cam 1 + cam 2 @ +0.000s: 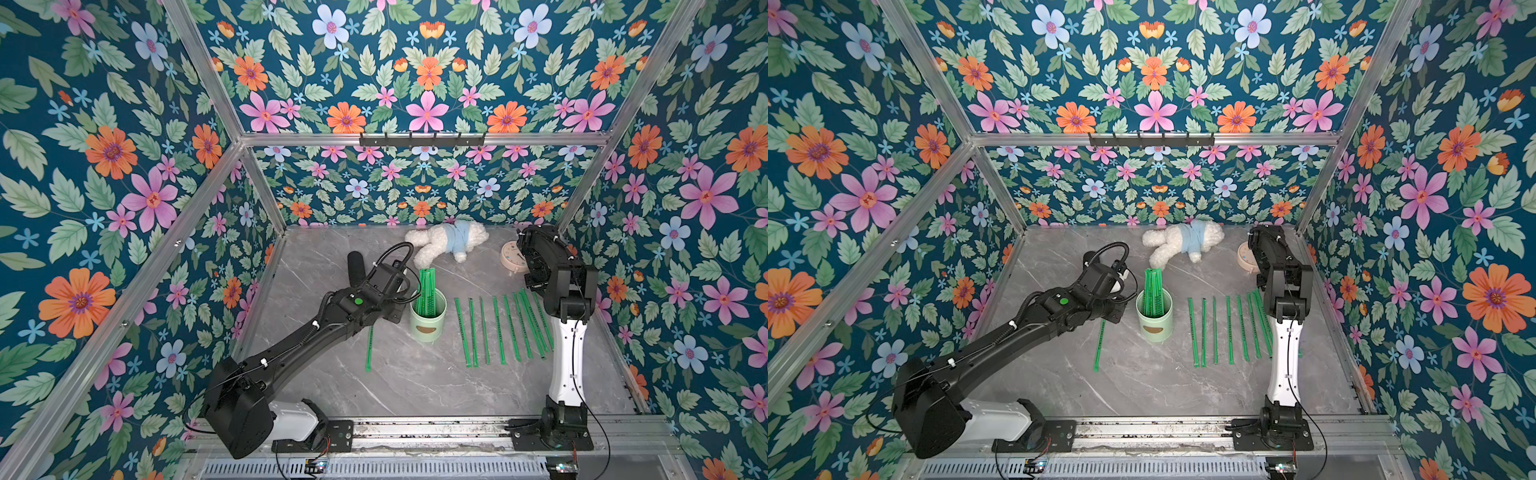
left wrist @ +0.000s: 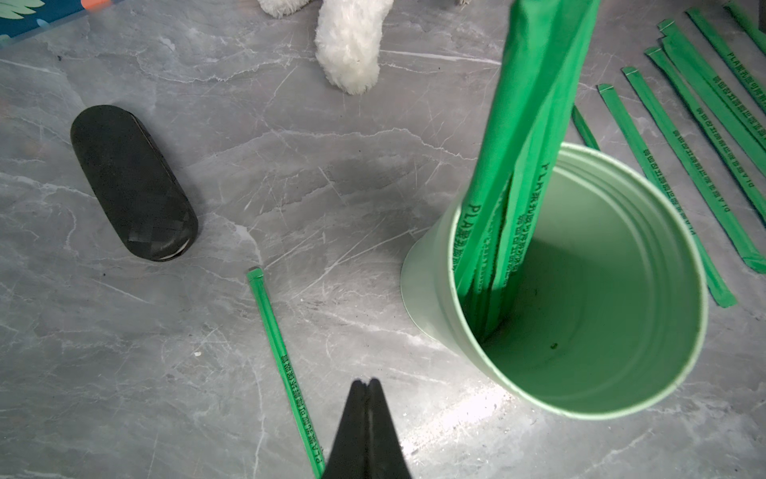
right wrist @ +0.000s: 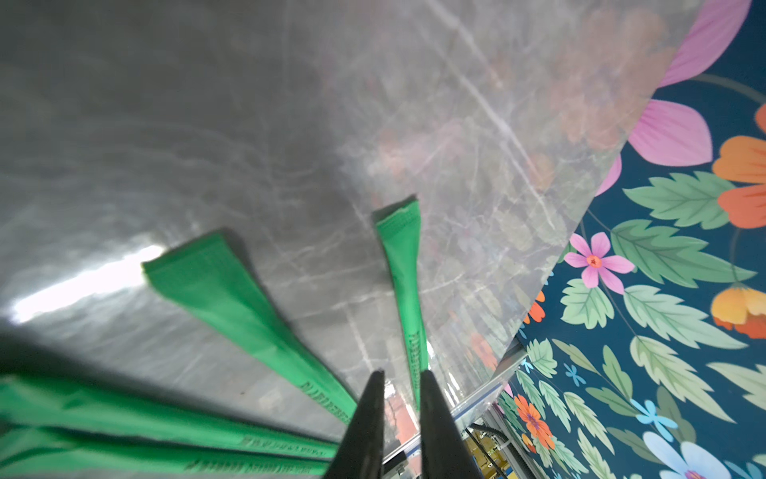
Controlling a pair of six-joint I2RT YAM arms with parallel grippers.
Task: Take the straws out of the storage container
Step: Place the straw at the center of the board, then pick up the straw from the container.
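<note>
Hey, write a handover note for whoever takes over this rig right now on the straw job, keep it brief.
Left pincer: shut, empty, beside the storage container.
Right pincer: slightly open, empty, low over the row of straws.
Done: that row lies on the table on the right arm's side, and a single straw lies on the left arm's side.
Left: a bundle of straws stands in the container.

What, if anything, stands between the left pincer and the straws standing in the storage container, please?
Nothing visible: the shut left pincer sits beside the storage container, and the straws rise clear above its rim.
</note>
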